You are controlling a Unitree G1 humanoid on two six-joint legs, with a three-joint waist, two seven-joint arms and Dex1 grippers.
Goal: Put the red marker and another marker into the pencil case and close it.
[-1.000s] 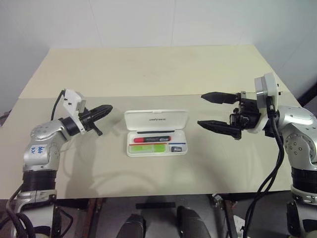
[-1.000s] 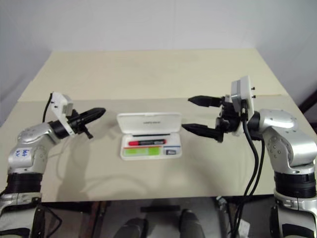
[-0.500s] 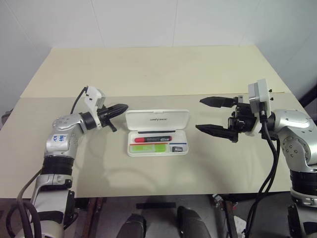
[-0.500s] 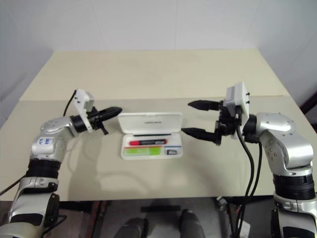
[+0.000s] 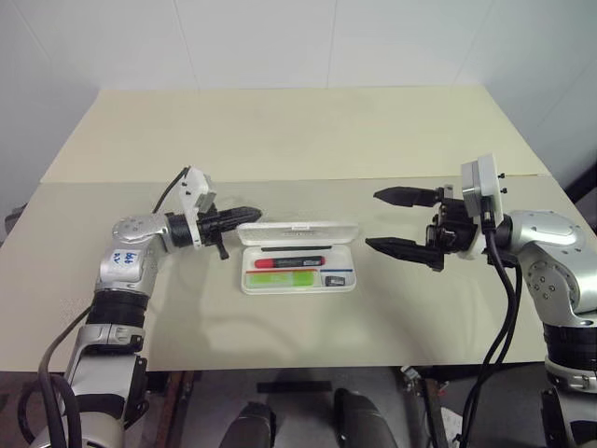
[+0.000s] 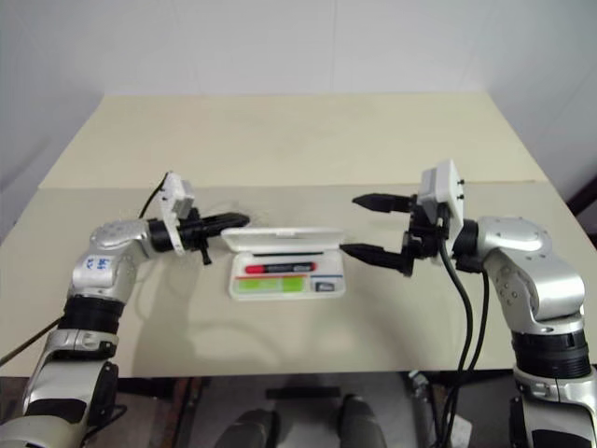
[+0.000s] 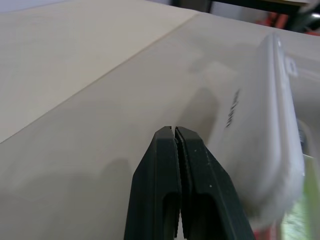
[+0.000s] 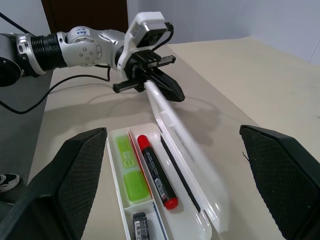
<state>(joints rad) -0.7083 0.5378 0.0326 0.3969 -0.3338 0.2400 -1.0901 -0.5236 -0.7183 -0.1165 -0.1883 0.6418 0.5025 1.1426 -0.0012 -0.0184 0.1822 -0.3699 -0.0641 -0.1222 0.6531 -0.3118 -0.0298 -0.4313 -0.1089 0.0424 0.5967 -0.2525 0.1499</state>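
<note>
Pale beige table under a white wall is what I have in front of me, with a seam running across the top.

My left gripper is pinched fully closed, its two black fingers pressed flat together with nothing between them. It points level toward the middle of the table, and its tip sits at the left end of the raised lid of the pencil case; from the right wrist view the tip appears to touch the lid's back edge, though I cannot be sure of contact. The lid stands partway up, tilted over the tray rather than lying flat behind it.

My right gripper stands wide open, one finger behind the other, empty, pointing level toward the case from its right side and held apart from it, hovering above the table.

Moving out from the claws: the white case lies in the middle of the table between both arms, long side across my view. Inside the tray, the red marker lies lengthwise along the rear part, just in front of a thin black stripe. Directly beside it toward me lies the lime-green marker, parallel to the red one. A small dark block sits in the tray's right end, next to the green marker.
</note>
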